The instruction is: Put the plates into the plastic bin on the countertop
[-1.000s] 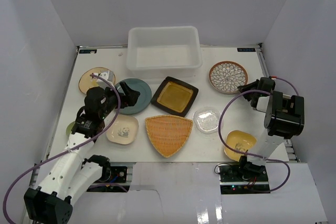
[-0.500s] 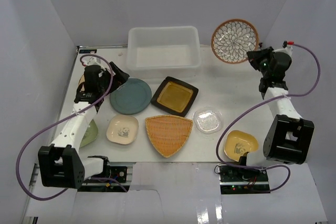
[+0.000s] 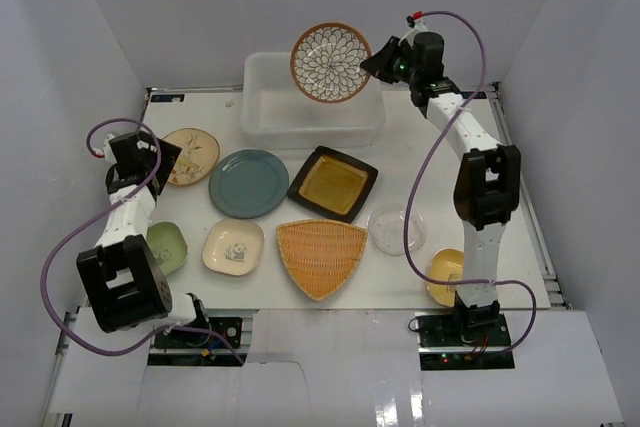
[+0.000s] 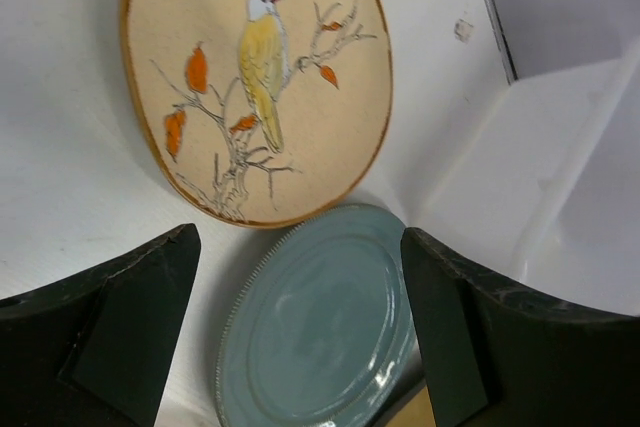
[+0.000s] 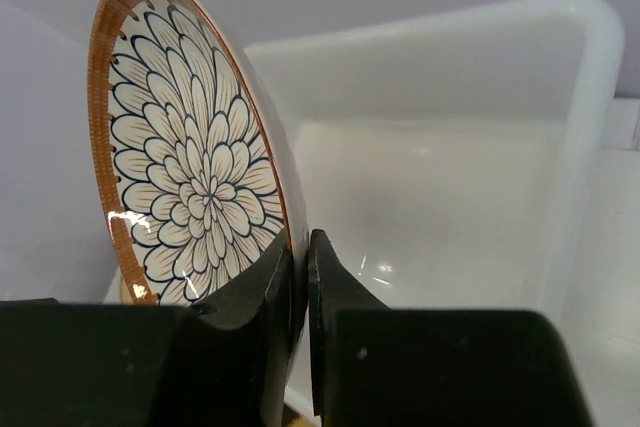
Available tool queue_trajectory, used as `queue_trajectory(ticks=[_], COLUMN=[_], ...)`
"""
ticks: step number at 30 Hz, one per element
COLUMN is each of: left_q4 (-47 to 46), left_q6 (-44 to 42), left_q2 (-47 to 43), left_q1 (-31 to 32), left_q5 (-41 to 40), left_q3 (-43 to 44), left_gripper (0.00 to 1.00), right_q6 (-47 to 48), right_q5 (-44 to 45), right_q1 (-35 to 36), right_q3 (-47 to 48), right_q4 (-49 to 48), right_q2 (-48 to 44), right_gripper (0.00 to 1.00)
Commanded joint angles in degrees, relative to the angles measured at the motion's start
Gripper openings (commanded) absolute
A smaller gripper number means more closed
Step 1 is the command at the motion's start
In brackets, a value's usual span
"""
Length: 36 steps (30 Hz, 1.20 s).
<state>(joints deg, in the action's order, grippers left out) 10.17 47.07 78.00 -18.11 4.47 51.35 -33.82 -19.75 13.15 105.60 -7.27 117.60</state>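
Note:
My right gripper is shut on the rim of the brown-white petal plate, which hangs on edge above the plastic bin. In the right wrist view the plate stands upright, pinched between my fingers, with the bin's wall behind it. My left gripper is open at the left of the countertop, beside the tan bird plate. The left wrist view shows that plate and the teal plate past my spread jaws, which hold nothing.
On the countertop lie a black-amber square plate, an orange woven fan plate, a clear glass dish, a cream dish, a green dish and a yellow dish. White walls enclose three sides.
My right arm has lifted the petal plate and swung it left from the back right to above the bin. My left arm has drawn back left from the teal plate to the tan plate.

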Motion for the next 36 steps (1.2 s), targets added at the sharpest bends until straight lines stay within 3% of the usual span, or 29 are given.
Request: queue_trajectory(ticks=[1, 10, 17, 20, 27, 36], left_q4=[-0.3, 0.7, -0.1, -0.7, -3.6, -4.9], left_q6=[-0.5, -2.8, -4.0, -4.3, -4.1, -3.8], left_q2=[1.6, 8.6, 15.5, 19.6, 24.2, 27.3], left_q1=[-2.2, -4.7, -5.6, -5.7, -5.8, -5.8], left_q5=[-4.3, -6.0, -4.6, -1.1, 0.3, -2.0], left_q3=[0.4, 2.5, 5.0, 7.0, 8.6, 8.8], left_gripper=[0.91, 0.91, 0.91, 0.86, 0.78, 0.49], right_q6=[-0.7, -2.1, 1.2, 1.6, 3.2, 4.6], right_q5=[2.3, 8.9, 12.8, 13.3, 15.2, 11.8], right_q1=[1.6, 6.4, 8.6, 8.7, 8.7, 8.7], right_q3=[12.9, 19.6, 13.7, 6.7, -4.2, -14.6], right_q4=[2.1, 3.3, 3.0, 0.2, -3.9, -7.9], right_q2=[6.0, 17.0, 17.1, 13.6, 7.1, -2.5], right_gripper=[0.08, 0.08, 0.12, 0.19, 0.70, 0.86])
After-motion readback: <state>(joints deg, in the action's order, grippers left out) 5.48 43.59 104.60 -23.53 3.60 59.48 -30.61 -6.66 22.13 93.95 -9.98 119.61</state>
